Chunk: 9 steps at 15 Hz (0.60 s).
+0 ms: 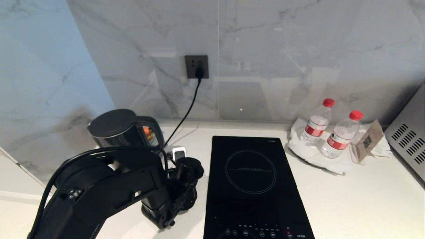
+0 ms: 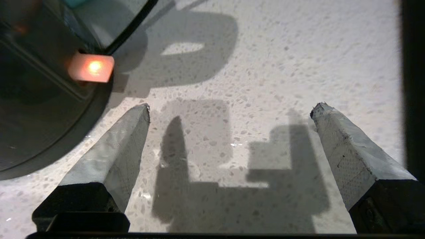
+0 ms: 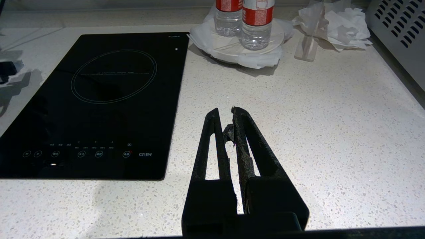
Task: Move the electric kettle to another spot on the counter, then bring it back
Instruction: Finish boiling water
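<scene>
Marble-veined wall panels back the white, finely speckled stone counter [image 1: 365, 199], and your glossy black electric kettle [image 1: 124, 129] with its flat dark-grey lid stands at the far left, close to the wall, a cord running up to the dark wall socket [image 1: 196, 66]. To its right lies the black glass induction hob [image 1: 255, 186], and beyond that two clear water bottles with red caps [image 1: 332, 132] stand on white paper.

Your left gripper [image 2: 229, 111] hangs over bare counter just beside the kettle, its grey fingers [image 2: 126, 146] spread wide and holding nothing; the kettle's dark rounded body with a glowing orange light [image 2: 91, 68] sits off to one side of them, not between them. Your right gripper [image 3: 229, 121] waits over the counter on the hob's right side, fingers closed together and empty.

You look to be at a reach toward the kettle, with no grasp made. Next, I judge, you need to swing the open fingers round the loop handle, which shows above the arm in the head view, then close firmly before lifting.
</scene>
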Available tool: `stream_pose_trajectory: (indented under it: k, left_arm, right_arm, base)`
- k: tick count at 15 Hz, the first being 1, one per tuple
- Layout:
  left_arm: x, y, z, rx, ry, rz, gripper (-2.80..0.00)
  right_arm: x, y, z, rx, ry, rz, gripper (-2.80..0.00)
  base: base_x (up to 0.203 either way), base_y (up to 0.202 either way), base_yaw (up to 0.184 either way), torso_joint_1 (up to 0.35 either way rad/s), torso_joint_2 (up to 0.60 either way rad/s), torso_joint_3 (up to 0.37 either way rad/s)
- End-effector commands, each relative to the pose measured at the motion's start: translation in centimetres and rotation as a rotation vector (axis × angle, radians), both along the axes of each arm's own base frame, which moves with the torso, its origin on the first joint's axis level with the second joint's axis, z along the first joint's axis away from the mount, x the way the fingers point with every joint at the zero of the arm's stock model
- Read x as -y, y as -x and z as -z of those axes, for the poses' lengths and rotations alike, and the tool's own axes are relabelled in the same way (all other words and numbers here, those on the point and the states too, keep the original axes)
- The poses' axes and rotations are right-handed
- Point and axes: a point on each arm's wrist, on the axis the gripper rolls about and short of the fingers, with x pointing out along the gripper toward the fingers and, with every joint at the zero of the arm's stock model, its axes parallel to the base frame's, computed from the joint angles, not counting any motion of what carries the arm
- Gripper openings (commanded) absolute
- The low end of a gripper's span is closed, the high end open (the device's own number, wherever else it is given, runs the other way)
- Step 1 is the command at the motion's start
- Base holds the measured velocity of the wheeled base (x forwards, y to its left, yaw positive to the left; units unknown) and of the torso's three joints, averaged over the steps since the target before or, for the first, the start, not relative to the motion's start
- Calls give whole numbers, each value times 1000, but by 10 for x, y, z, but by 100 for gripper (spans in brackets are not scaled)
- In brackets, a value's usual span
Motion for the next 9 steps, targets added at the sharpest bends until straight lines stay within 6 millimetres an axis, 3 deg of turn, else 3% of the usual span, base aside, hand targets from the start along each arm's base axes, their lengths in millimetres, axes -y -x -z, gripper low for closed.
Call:
stream_pose_trajectory:
  k: [1,4,9]
  left_arm:
    - [-2,-8,17,-15,-25,-15,0]
    - [-13,-27,16,4,-34,-54,0]
    - [-26,-39,14,18,-40,-99,0]
  right_arm:
    - [0,0,0,-1,0,0,-280]
    - [0,0,0,-1,0,0,-280]
    - [0,0,0,-1,0,0,-280]
  base:
    - [0,0,0,0,0,0]
    - [0,0,0,0,0,0]
    - [0,0,0,0,0,0]
